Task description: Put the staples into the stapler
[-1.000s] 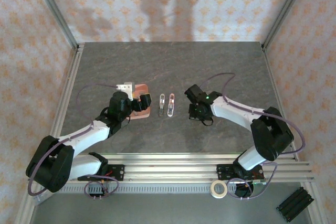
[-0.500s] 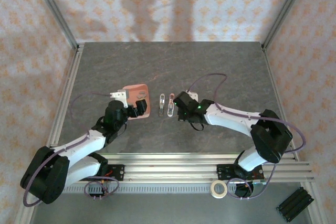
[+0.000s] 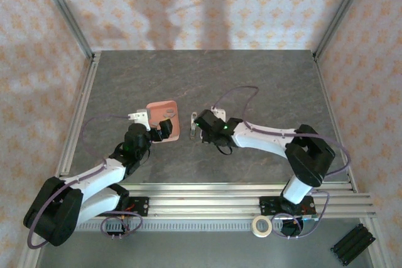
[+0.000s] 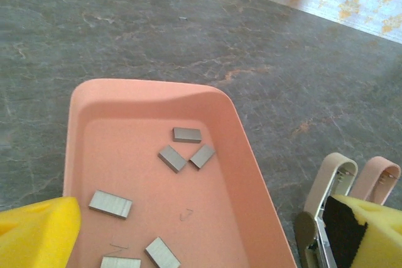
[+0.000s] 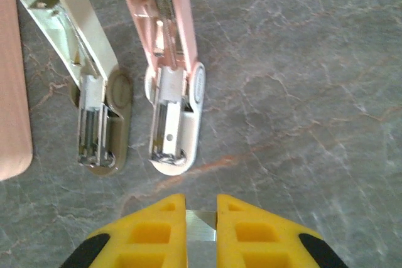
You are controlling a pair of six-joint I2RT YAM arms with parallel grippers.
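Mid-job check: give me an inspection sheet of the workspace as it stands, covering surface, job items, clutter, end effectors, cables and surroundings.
Surface: grey marbled table, no spills seen.
Job's things: pink stapler lying open with its channel up; six staple strips loose in the salmon tray.
Clutter: beige stapler, also open, beside the pink one; tape roll and black block beyond the front rails.
End effectors: left end effector open above the tray; right end effector shut on a staple strip, just short of the pink stapler.
Cables: purple cable looped along each arm, no snag seen.
Surroundings: patterned walls, metal frame posts.
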